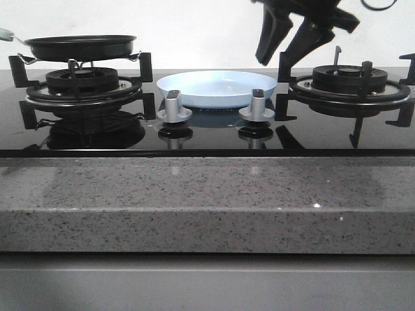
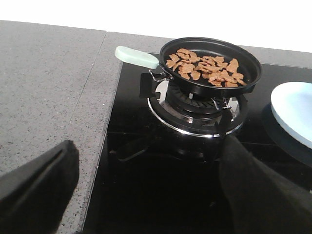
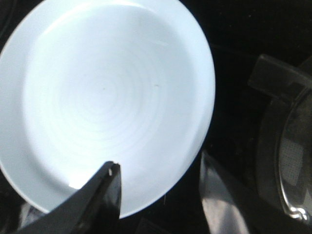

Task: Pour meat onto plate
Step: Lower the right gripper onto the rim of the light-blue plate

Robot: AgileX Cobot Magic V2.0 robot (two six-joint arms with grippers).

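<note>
Closest to my left wrist cam are my own two left fingers (image 2: 39, 187), spread wide with nothing between them, so my left gripper (image 2: 146, 195) is fully open and holding zilch. Just past them sits the burner (image 2: 195, 109) with the black frying pan (image 2: 253, 78) on its grate, and the meat (image 2: 204, 68) is spread loosely inside, not poured yet. Its mint handle (image 2: 136, 57) sticks out toward the counter side, which I reckon is so I can grab it cleanly. Off to the pan's far side is the plate (image 2: 295, 114), bare. My right gripper (image 1: 285, 39) hovers above that plate, jaws parted, gripping nothing, probably ready to steady it.
</note>
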